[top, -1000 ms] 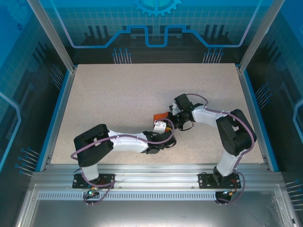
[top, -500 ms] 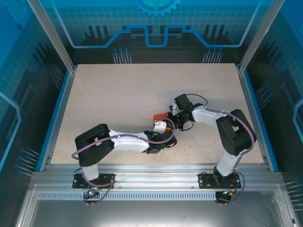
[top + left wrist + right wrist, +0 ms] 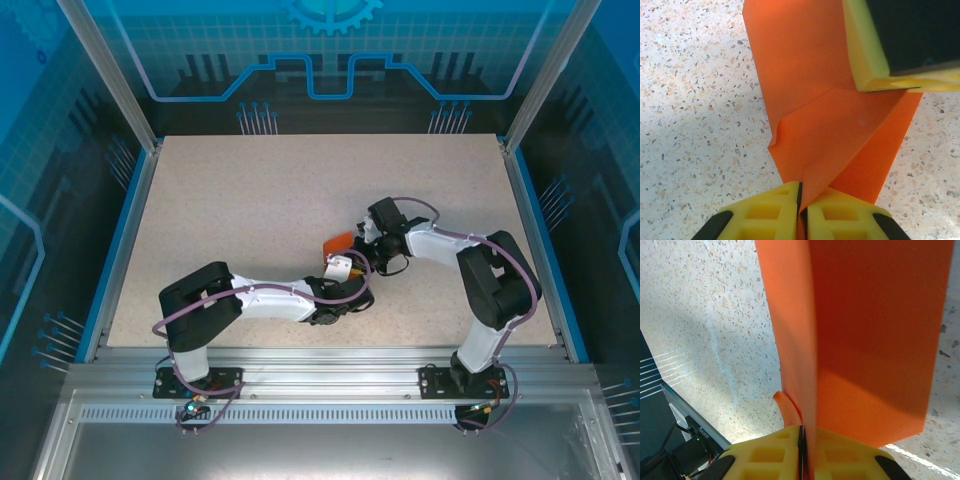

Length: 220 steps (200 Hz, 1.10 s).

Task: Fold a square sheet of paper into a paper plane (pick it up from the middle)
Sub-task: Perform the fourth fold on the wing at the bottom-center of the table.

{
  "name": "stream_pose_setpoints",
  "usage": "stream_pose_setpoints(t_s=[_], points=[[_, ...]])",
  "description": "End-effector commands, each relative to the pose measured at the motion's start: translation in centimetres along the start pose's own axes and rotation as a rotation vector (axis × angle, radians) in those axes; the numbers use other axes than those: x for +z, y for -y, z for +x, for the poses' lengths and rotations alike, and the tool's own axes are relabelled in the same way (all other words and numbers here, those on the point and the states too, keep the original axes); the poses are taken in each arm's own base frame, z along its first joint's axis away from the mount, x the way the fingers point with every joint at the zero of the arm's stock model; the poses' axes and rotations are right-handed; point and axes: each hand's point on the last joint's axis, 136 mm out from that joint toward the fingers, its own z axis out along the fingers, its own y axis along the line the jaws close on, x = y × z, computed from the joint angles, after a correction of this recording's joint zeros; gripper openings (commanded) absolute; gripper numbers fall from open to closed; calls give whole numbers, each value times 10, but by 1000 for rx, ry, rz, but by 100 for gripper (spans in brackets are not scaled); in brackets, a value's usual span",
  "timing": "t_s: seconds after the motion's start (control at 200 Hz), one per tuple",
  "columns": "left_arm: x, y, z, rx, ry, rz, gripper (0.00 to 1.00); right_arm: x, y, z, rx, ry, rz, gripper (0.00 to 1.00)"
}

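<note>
So in the top view the orange paper (image 3: pixel 338 241) sat just right of the middle of the frame on the speckled table (image 3: pixel 240 200), with both arms meeting at it. The left gripper (image 3: pixel 341 256) was at it from below, the right gripper (image 3: pixel 360 240) from the right.

On the left wrist cam, the left gripper's yellow fingers (image 3: pixel 770 212) at the bottom edge were pressed together, pinching a raised fold of the paper. One finger (image 3: pixel 862 55) of the right gripper hung over the paper at the upper right.

On the right wrist cam, the right gripper at the bottom was squeezed tight on the paper's edge too. The sheet stood up through the middle and right of the frame.
</note>
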Motion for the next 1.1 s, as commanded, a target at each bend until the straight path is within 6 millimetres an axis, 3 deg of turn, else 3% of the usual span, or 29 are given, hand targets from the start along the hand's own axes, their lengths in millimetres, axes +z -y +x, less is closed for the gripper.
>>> stream_pose_setpoints(t_s=[0.0,0.45,0.55,0.645,0.8,1.095], points=[[2,0,5,54,-11,-11,13,-9,-12,-7,-18,15,-17,16],[1,-8,15,88,-17,3,18,-11,-13,-17,-24,21,-23,29],[2,-9,15,91,-18,2,21,-11,-11,-20,-22,19,-30,29],[2,-8,13,96,-21,5,26,-10,-14,-20,-39,4,-45,20],[0,0,2,113,-11,6,30,-10,-15,-21,-45,-5,-55,20],[4,0,3,117,-23,-9,21,-5,-12,-22,-38,-14,-47,20]])
